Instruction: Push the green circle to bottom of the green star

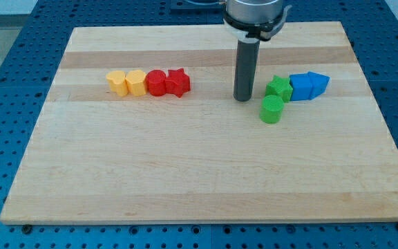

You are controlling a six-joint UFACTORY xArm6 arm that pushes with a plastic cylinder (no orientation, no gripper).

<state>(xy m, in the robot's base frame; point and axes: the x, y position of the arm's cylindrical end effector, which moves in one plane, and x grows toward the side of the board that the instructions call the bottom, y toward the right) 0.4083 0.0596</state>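
Note:
The green circle point(271, 109) is a short cylinder right of the board's middle. The green star point(279, 88) sits just above it and slightly to the right; the two touch or nearly touch. My tip point(243, 98) rests on the board just left of the green star and up-left of the green circle, a small gap from both.
A blue cube point(301, 87) touches the green star's right side, and a blue triangular block touches the cube's right side. At the view's upper left a row holds two yellow blocks point(118, 82) point(136, 82), a red circle point(157, 82) and a red star point(177, 82). The wooden board point(185, 173) lies on a blue perforated table.

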